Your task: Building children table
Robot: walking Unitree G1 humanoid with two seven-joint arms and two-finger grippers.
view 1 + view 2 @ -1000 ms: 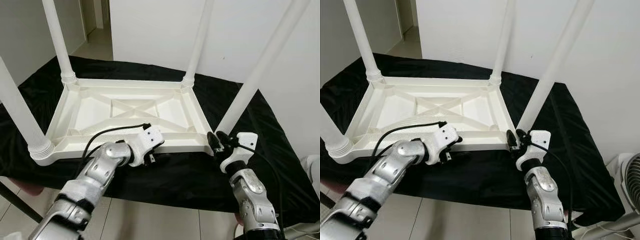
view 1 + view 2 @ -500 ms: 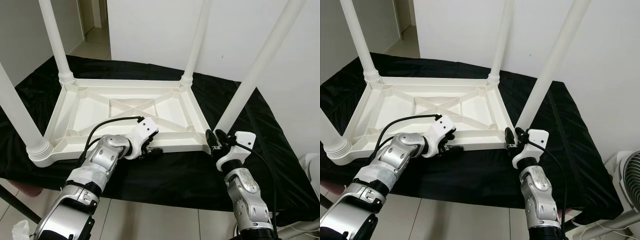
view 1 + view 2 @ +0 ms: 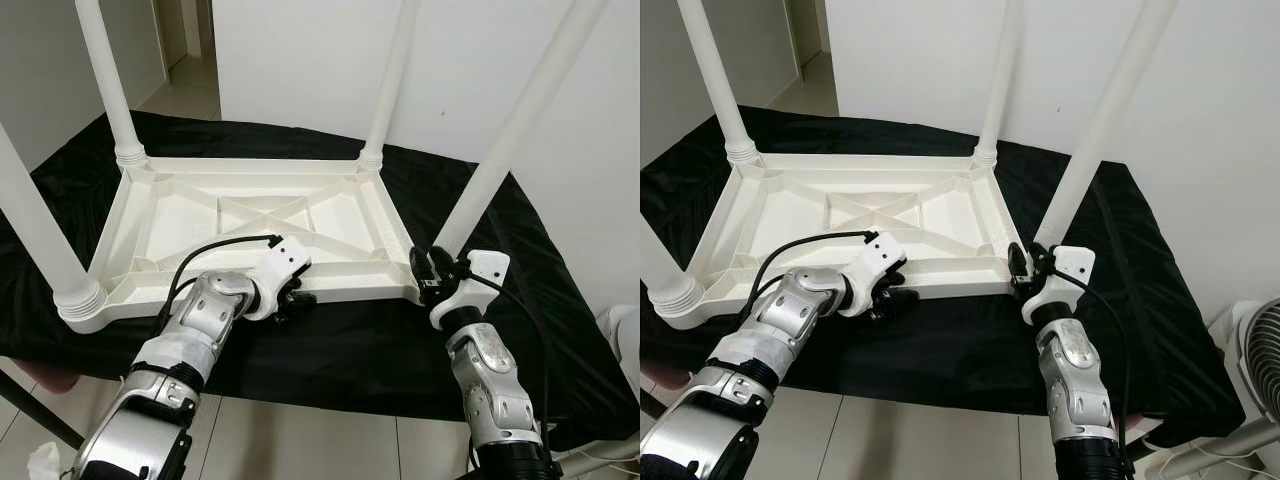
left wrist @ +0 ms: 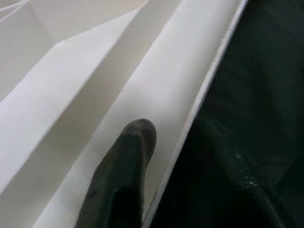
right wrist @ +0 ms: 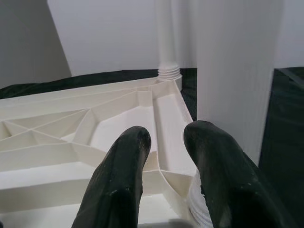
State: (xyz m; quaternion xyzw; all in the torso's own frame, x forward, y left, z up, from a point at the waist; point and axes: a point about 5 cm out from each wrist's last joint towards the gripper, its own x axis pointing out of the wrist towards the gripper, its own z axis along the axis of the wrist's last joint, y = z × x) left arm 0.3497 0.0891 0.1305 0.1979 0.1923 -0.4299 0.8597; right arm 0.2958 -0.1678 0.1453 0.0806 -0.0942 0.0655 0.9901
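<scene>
- Here, a white plastic children's table (image 3: 250, 225) lies upside down on a desk covered with a black cloth (image 3: 520, 260), its ribbed underside facing up and its four round white legs rising from the corners.
- The far left leg (image 3: 105, 80) and the far right leg (image 3: 390, 85) stand upright at the back corners, near a white wall (image 3: 300, 60).
- The near left leg (image 3: 40, 240) sits in its threaded collar at the front left corner; the near right leg (image 3: 520, 125) rises from the front right corner.
- The left tool (image 3: 290, 300) is at the table's near edge, roughly midway along it. In the left wrist view one black finger (image 4: 126, 175) lies against the inside of the white rim, with the black cloth just beyond the edge. I cannot tell whether this tool is apart or together, since the second finger cannot be made out.
- The right tool (image 3: 428, 272) is at the front right corner, right by the base of the near right leg. In the right wrist view its two black fingers (image 5: 118, 185) stand apart with a gap between them, hovering over the corner, the thick white leg just beside one of them; they are not clamped on anything.
- Both silver arms reach forward from the bottom of the head views.
- A tiled floor (image 3: 300, 440) shows below the desk's front edge.
</scene>
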